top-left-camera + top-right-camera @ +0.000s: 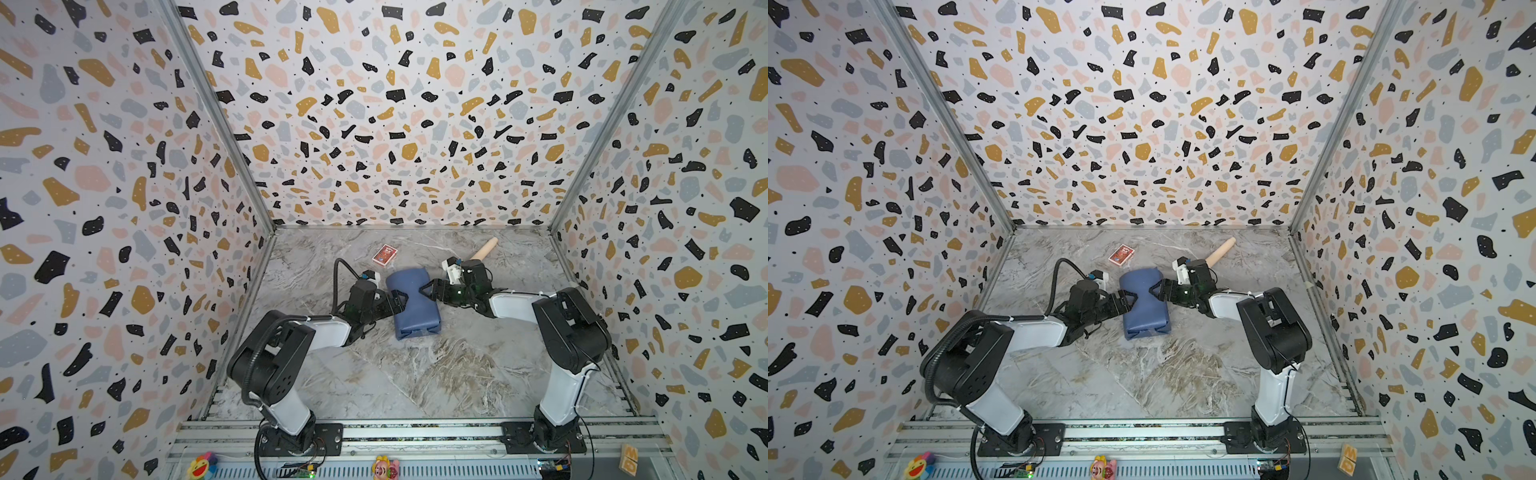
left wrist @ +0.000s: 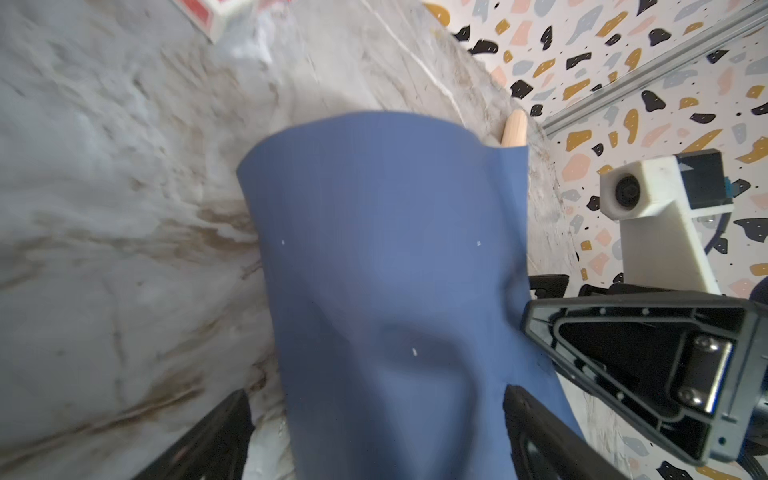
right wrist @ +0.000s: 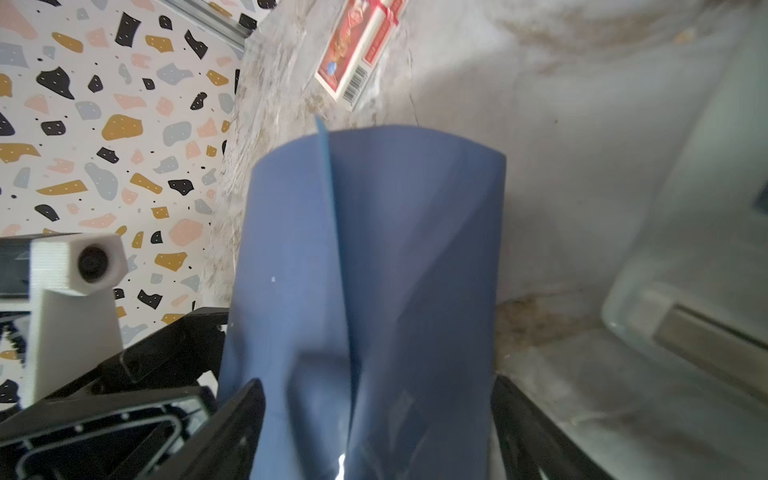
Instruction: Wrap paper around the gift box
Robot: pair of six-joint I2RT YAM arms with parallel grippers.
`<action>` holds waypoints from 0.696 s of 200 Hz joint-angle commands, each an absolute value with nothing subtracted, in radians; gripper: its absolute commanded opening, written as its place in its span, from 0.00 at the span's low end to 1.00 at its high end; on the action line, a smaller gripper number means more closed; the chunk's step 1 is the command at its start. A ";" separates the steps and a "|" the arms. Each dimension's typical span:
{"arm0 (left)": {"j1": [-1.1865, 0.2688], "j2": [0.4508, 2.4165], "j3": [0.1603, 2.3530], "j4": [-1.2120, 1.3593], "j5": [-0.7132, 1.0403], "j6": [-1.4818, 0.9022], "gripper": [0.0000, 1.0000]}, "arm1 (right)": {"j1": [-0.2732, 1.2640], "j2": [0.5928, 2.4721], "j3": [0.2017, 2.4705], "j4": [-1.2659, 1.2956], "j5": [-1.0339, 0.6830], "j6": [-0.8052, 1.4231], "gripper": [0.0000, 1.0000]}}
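Observation:
The blue paper (image 1: 411,305) (image 1: 1144,309) lies folded into a long bundle mid-table, loose flaps at its near end. The gift box is hidden inside the paper. My left gripper (image 1: 400,302) (image 1: 1133,301) reaches over the bundle's left edge and is open. In the left wrist view the paper (image 2: 374,232) fills the space between the spread jaws of the left gripper (image 2: 374,432). My right gripper (image 1: 422,291) (image 1: 1153,291) faces it from the right, also open. In the right wrist view the paper (image 3: 374,232), with an overlapping seam, runs between the jaws of the right gripper (image 3: 378,419).
A small red card pack (image 1: 384,254) (image 1: 1121,254) (image 3: 359,50) lies behind the bundle. A wooden dowel (image 1: 486,249) (image 1: 1221,249) (image 2: 514,129) lies at the back right, behind the right wrist. Patterned walls close in three sides of the marbled table (image 1: 415,374).

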State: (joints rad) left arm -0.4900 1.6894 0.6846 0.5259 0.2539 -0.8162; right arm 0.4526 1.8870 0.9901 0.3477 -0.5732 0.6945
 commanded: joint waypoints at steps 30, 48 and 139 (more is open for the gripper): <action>-0.491 1.694 0.730 0.709 0.396 -0.942 0.90 | 0.454 1.808 0.991 0.512 -0.770 0.772 0.76; -0.498 1.650 0.728 0.721 0.395 -0.926 0.90 | 0.457 1.762 0.947 0.605 -0.791 0.811 0.74; -0.529 1.437 0.595 0.805 0.385 -0.891 0.98 | 0.509 1.531 0.720 0.739 -0.694 0.764 0.75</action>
